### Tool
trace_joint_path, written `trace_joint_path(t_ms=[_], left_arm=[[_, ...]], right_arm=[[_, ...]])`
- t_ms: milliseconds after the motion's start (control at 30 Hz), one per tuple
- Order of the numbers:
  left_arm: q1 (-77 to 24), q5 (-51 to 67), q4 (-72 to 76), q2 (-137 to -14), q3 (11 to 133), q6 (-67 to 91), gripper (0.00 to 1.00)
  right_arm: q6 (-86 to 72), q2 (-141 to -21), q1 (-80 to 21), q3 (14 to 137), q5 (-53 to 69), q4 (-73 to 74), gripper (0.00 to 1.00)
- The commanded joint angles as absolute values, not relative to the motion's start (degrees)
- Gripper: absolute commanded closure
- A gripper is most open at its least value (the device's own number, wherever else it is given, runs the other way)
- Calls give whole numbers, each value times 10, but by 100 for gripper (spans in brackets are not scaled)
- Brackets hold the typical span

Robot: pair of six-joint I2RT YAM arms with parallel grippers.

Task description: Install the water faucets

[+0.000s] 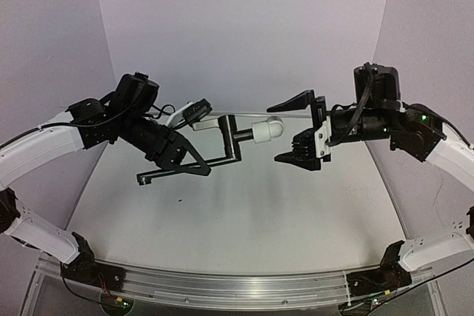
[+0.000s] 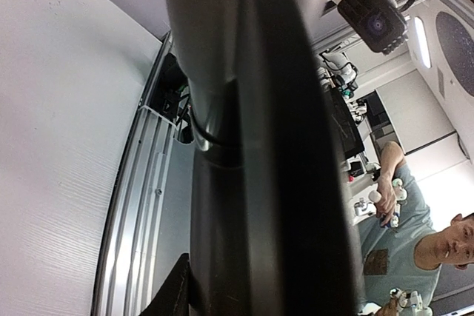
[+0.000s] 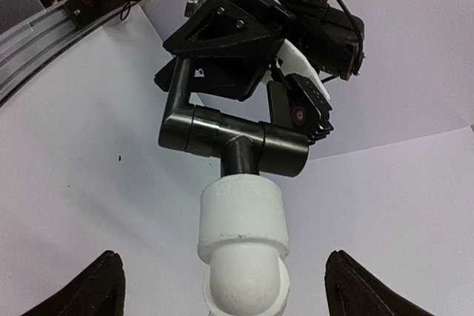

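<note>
Above the middle of the desk [image 1: 222, 220], held off its surface, the water faucet's black pipe [image 1: 235, 140] hung between my two arms. It was slim and dark with a dull sheen. A long straight run turned at an elbow into a thicker cross-body, and a short stub from that body carried the white plastic fitting [image 1: 266, 129], a cylindrical collar ending in a rounded dome. My left claw [image 1: 191, 162] was pinching the straight run of the pipe, its black triangular fingers [image 3: 222, 42] pressed onto it just behind the elbow. My right claw [image 1: 295, 129] was spread wide, one finger above the other in the overhead view, and the fitting's dome pointed into the gap. From the right wrist camera the dome sat between my two fingertips [image 3: 100, 286], touching neither. The left wrist view was filled by a dark, out-of-focus shape, too close for me to tell what it was. Under the pipe the desk was pale and smooth, marked by one small dark speck [image 1: 180, 199]. Along its near edge ran a curved aluminium rail [image 1: 222, 285] beside my arm bases. Pale backdrop walls [image 1: 244, 27] closed off the far side and both flanks, well apart from the claws.
</note>
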State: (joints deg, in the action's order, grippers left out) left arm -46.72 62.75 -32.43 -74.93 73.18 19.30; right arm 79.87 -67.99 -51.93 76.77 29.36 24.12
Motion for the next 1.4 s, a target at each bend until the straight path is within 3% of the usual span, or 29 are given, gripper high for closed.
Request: trace_joint_path(t_ms=[0,467,667,1133,1367], left_arm=[[-466,695,-261,-754,778,199,100],[-469,700,-278,-761,785,161,100],[-471,665,-254,-727,763,132,100],[-521,341,-251,-652,722,-52,100],[-549,216,-198,-616,676,-131,100]], right_arm=[[837,-683,-532,764,273,206,20],[768,-708,-541,779,267,189,48],[651,-720,-541,812,273,189,74],[260,-739,-541,852,343,205,100],[97,-761,-540,872,367,216,100]])
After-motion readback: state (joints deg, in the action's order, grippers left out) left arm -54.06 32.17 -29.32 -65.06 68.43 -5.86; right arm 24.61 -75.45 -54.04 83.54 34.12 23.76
